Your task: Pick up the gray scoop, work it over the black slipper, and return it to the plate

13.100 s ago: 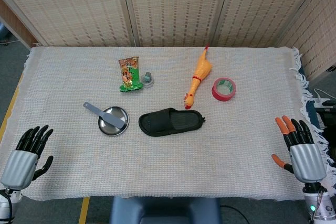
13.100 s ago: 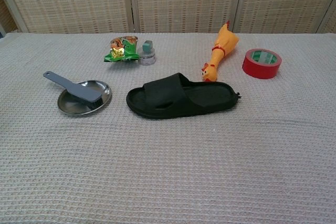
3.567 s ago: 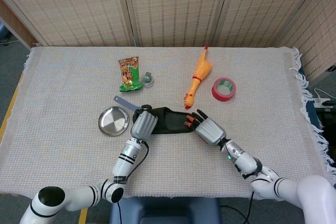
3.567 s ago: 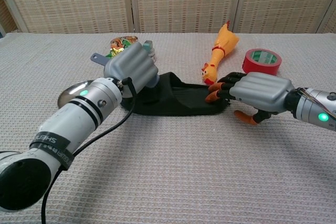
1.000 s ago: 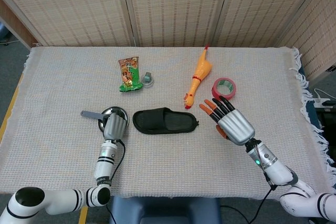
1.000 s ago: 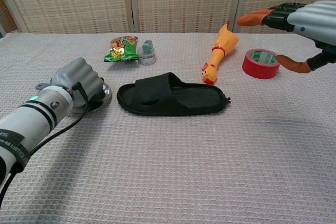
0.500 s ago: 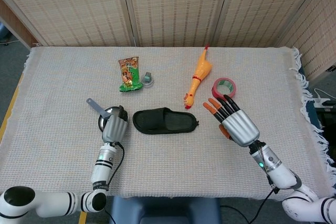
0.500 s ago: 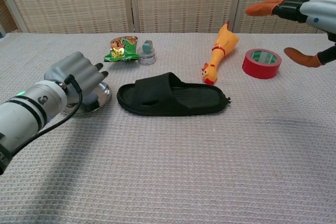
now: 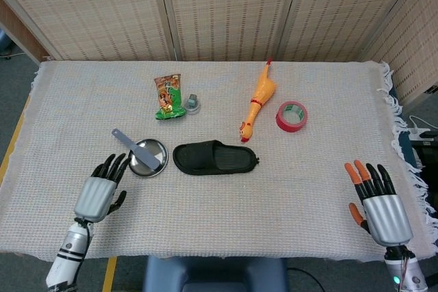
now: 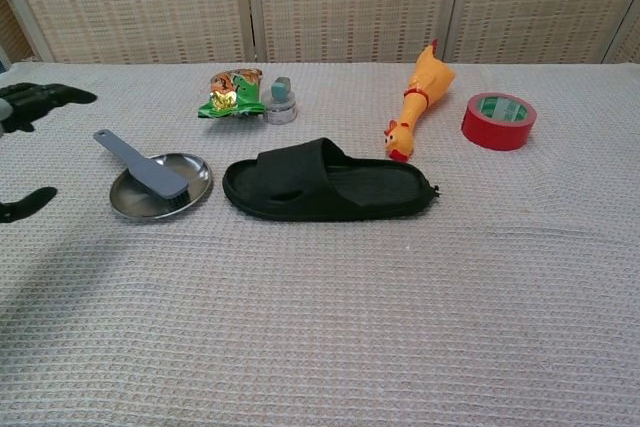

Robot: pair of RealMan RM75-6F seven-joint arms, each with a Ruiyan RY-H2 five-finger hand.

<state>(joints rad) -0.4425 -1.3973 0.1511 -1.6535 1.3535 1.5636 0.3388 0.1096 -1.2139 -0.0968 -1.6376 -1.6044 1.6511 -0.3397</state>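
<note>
You have one gray scoop (image 9: 134,147) on one plate (image 9: 159,162), one black slipper (image 9: 215,158) — left hand (image 9: 100,193) and right hand (image 9: 378,203) spread, empty, the left cut off in the chest view.

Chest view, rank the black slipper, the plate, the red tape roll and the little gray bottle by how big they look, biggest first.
1. black slipper
2. plate
3. red tape roll, though it sits farther back, so its true size against the plate is unsure
4. gray bottle

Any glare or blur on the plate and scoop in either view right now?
Head view: sharp, even light; round steel plate shows a mild sheen, gray plastic scoop stays distinct. Chest view: also crisp, soft shadow under the scoop, no blown-out glare.
</note>
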